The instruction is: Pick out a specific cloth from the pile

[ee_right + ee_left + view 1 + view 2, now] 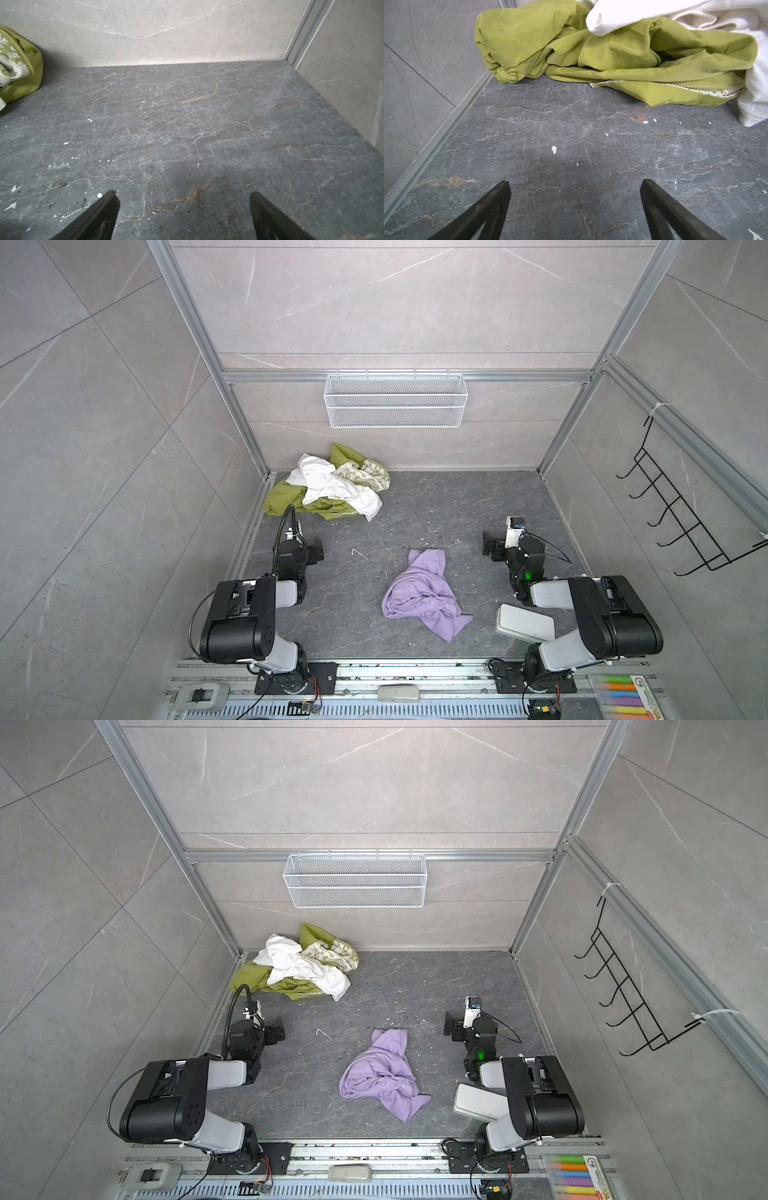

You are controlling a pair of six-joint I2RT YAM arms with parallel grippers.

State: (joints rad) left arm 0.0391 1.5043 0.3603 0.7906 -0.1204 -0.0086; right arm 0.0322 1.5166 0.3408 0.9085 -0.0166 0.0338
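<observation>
From where I stand, the left gripper has its jaws spread wide, low over the dark marbled tabletop, gripping no fabric. The right gripper is just as wide apart, likewise over bare stone. In both top views they sit at about the same depth on the table, the left gripper and right gripper both facing the back wall.

Between them and a little nearer the front edge lies the cloth, a lilac piece crumpled on its own on the tabletop, touching neither gripper. It is well apart from the pile.

The pile sits in the far left corner, against the back wall. An olive-green cloth is at the bottom, with a zip edge showing. A white cloth is draped over it, and a cream cloth with a green floral print lies toward the back. From the left wrist, only a strip of bare stone flecked with white chips lies between the fingertips and the olive folds. The right wrist catches just the end of the pile at the edge of its view.

On the back wall hangs a white wire basket; through its mesh only the wall panel shows. A black hook rack hangs on the right wall. A pack of coloured markers lies at the near right corner, by the right arm's base.
</observation>
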